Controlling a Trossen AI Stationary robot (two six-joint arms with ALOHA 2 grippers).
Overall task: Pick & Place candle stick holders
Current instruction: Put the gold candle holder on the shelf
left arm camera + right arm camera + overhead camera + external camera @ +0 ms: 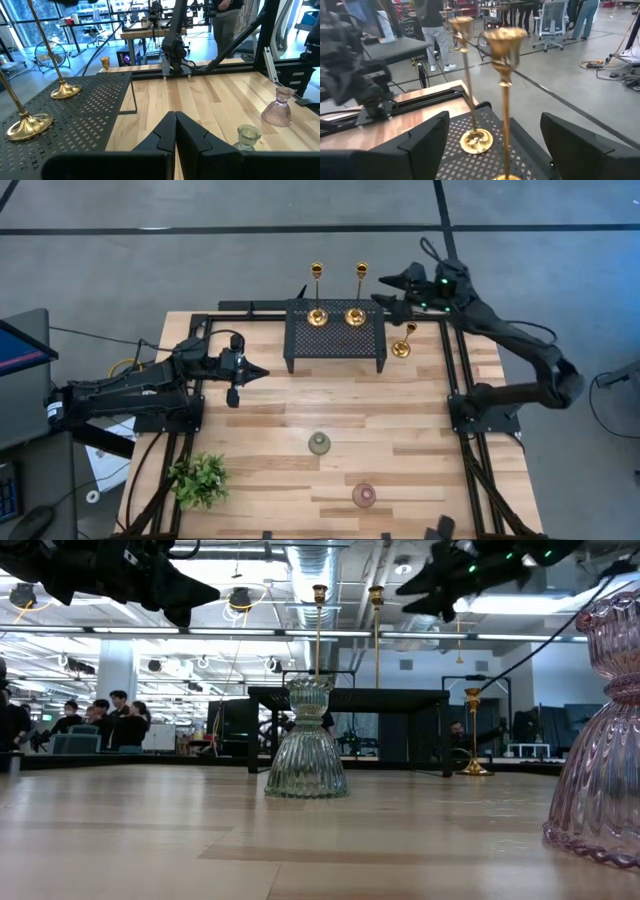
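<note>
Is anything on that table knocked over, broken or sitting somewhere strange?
Nothing is tipped or broken. Two gold candlesticks stand upright on the black rack; a third candlestick stands on the table to the right of the rack. The green glass holder and pink glass holder stand upright nearer the front.

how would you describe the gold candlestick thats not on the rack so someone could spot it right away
Find the black perforated rack at the far edge of the wooden table. Two tall gold candlesticks stand on it. The one you want stands on the wood just off the rack's right end, below the open right gripper. It is the only gold one not on the rack.
</note>
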